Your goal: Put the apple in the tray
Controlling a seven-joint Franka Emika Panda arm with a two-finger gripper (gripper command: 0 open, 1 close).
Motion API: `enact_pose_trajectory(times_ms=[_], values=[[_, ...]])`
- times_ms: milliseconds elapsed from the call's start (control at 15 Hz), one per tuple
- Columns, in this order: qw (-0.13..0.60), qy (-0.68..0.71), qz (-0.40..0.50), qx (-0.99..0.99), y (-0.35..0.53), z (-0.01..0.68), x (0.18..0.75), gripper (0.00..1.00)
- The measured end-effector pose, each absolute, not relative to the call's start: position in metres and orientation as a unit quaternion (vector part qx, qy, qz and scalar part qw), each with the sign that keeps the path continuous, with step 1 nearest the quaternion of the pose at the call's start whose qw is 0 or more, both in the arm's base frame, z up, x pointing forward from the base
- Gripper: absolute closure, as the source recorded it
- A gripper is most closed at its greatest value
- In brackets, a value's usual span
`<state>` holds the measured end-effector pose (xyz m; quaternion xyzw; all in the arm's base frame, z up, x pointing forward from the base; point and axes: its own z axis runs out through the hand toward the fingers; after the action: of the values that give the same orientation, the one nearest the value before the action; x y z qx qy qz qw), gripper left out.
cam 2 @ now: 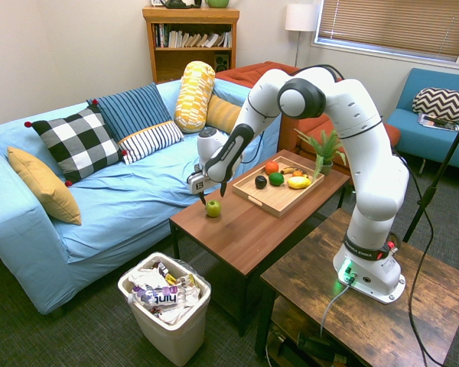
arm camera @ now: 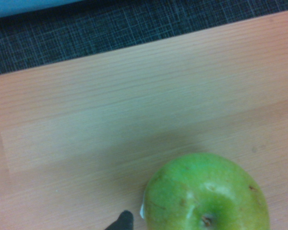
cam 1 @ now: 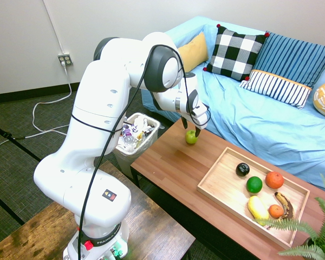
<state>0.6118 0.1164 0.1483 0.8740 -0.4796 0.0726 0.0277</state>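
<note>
A blue sofa [cam 1: 271,116] has a checked pillow [cam 1: 235,53], striped pillows [cam 1: 276,86] and a yellow pillow [cam 1: 190,50]. A full white bin [cam 2: 167,304] stands on the floor by the wooden table [cam 1: 173,165]. A bookshelf [cam 2: 190,42] stands behind. A green plant [cam 2: 326,145] sits at the table's far end.

Apple [cam 1: 191,137]: yellow-green, small brown specks visible in the wrist view. Tray [cam 1: 219,168]: light, pale wood. Fruit in the tray: one black [cam 1: 242,169], one deep green [cam 1: 254,184], two orange-red [cam 1: 274,180], one yellow [cam 1: 257,208]. Counter [cam 1: 173,162]: reddish-brown wood grain. Sofa [cam 1: 260,119]: light blue. Cushions: black-and-white check [cam 1: 235,52], blue stripe [cam 1: 295,57], white with dark stripes [cam 1: 276,86], mustard yellow [cam 1: 193,50]. Arm [cam 1: 114,108]: white with grey joints. Bin [cam 1: 132,142]: white.
</note>
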Motion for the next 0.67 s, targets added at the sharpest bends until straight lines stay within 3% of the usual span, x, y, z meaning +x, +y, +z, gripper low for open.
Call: enact_pose_trajectory(times_ms=[467,533,667], values=[[0.041,-0.485,0.061,0.872,0.114,0.115,0.621,0.00],[0.043,-0.484,0.057,0.872,0.115,0.111,0.620,1.00],[0.045,-0.482,0.052,0.874,0.116,0.105,0.621,1.00]])
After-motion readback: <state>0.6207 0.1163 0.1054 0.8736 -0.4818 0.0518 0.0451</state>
